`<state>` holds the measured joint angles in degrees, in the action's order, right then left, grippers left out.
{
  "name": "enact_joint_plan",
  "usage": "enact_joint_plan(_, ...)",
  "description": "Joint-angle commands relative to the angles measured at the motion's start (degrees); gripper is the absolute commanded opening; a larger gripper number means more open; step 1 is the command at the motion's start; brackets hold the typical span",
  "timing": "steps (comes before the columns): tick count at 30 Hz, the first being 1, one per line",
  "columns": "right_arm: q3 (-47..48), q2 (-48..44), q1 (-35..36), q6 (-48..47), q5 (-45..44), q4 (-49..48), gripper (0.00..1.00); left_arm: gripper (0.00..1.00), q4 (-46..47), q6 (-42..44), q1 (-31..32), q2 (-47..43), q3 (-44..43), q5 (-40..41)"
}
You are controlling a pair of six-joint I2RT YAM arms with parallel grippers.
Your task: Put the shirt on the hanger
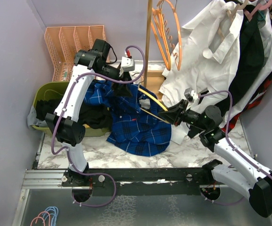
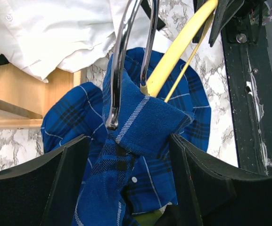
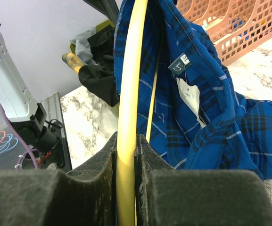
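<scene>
The blue plaid shirt (image 1: 138, 125) lies bunched on the marble table, its upper part lifted. The yellow hanger (image 1: 151, 100) runs slanted into the shirt. My right gripper (image 1: 168, 115) is shut on the hanger's yellow arm (image 3: 126, 94), with the shirt (image 3: 206, 108) and its size label hanging just beyond. In the left wrist view the hanger's metal hook (image 2: 121, 66) pokes out through the collar and its yellow arm (image 2: 173, 56) enters the shirt (image 2: 145, 122). My left gripper (image 2: 131, 188) is open, with its wide jaws either side of the collar fabric; it also shows in the top view (image 1: 126, 88).
A green bin (image 1: 40, 94) of dark clothes sits at the left, with an orange wire rack (image 1: 74, 44) behind it. Orange hangers (image 1: 166, 33) hang on a wooden stand (image 1: 148, 42). A big white shirt (image 1: 211, 56) and a black garment (image 1: 249, 61) hang at the back right.
</scene>
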<state>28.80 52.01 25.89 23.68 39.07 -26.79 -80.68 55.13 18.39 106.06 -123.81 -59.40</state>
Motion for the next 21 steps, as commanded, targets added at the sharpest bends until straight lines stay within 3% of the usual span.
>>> enact_joint_plan(1,2.7,0.3,0.2,-0.3,3.1,-2.8,0.01,0.71,-0.9,2.2,0.2,0.1,0.6,-3.5)
enact_joint_plan(10,3.2,1.0,0.2,0.0,3.3,-3.4,0.01,0.52,-0.9,3.8,0.4,-0.2,3.0,-3.9)
enact_joint_plan(13,3.2,1.0,0.2,-0.1,3.1,-3.5,0.01,0.38,-0.9,4.4,0.5,-0.8,3.7,-3.8)
enact_joint_plan(15,3.3,1.0,0.2,-0.4,3.1,-3.6,0.01,0.18,-0.9,4.4,0.7,-1.3,4.4,-3.8)
enact_joint_plan(17,3.5,1.1,0.2,-0.4,3.0,-3.7,0.01,0.09,-0.9,5.1,0.9,-2.0,5.7,-3.5)
enact_joint_plan(21,3.9,1.6,0.2,0.2,2.8,-4.8,0.01,0.00,-0.9,6.4,1.4,-3.3,7.6,-2.7)
